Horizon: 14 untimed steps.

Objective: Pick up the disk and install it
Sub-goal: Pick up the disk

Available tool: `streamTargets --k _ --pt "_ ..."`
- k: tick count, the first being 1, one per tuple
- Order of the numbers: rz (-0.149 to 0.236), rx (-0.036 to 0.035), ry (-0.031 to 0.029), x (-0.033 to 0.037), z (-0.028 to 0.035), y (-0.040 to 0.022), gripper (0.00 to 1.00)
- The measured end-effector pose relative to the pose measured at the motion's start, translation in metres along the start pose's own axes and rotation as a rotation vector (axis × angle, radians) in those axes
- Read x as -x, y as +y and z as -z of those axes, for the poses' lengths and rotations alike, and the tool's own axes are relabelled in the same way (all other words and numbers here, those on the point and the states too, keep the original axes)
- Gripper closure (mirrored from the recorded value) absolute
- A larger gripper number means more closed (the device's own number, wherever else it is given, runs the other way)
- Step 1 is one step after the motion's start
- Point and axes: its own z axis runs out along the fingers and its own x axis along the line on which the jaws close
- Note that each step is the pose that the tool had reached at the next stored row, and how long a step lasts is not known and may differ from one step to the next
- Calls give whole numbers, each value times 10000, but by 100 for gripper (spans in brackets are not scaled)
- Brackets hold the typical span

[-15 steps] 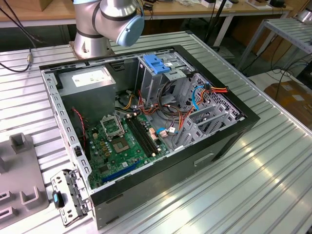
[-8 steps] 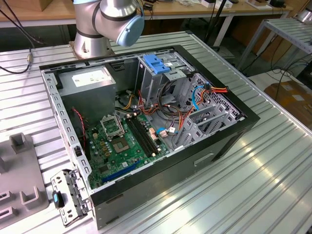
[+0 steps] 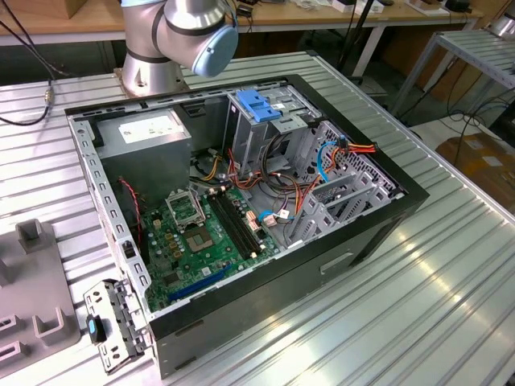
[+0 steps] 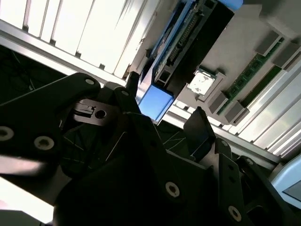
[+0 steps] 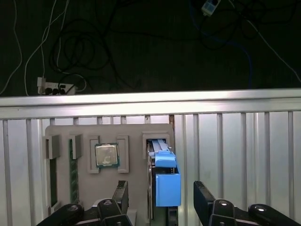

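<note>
Blue plastic rails mark the disk point(image 5: 165, 179) for me: it stands on its edge in a slot of a grey fixture tray point(image 5: 131, 132), with a blue tab at its near end. In both wrist views I see the hand point(image 5: 162, 188) spread wide, one black finger point(image 5: 121, 195) on each side of the disk with a gap on both sides, so it has hold of nothing and is not touching the drive. In the second wrist view the disk point(image 4: 186, 40) runs away from the hand point(image 4: 164, 98) across the tray point(image 4: 244, 33), showing its connector edge, and the blue tab sits between the fingertips. Beside the disk on the same tray lies a processor chip point(image 5: 106, 155) in its own recess, and beyond that a green memory stick point(image 5: 74, 169) in a narrow slot. The tray rests on the ribbed aluminium counter point(image 5: 244, 155). In the exterior view the open computer case point(image 3: 241, 201) lies on the counter point(image 3: 418, 305), with the motherboard point(image 3: 201, 241) exposed. A grey power supply point(image 3: 149, 137) sits at the far corner, and a blue latch point(image 3: 256, 104) tops the metal drive cage point(image 3: 265, 133). The arm point(image 3: 189, 32) rises behind the case.
</note>
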Motion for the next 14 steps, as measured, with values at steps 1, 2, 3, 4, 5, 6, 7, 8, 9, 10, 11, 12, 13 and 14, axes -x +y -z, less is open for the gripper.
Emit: streamTargets --k 1,2,3,4,5,6,7,8,9,10,11,12,13,14 --pt "0 1 1 7 -20 0 34" --pt "-1 0 0 14 -40 1 34" --pt "0 -1 0 19 -59 1 34" --pt "0 0 0 24 -80 1 34" --pt "1 0 1 24 -98 1 34" --pt "2 0 0 25 -116 1 34" --pt "0 0 0 27 -148 6 34" --pt "-1 0 0 27 -166 13 34" --pt "0 1 1 27 -185 19 34" --pt "1 1 1 27 -200 25 34" --pt "0 0 1 27 -223 34 34" --pt "0 -5 0 27 -243 40 34" --pt "1 -7 0 27 -258 42 34" --pt "0 -6 0 28 -276 44 34"
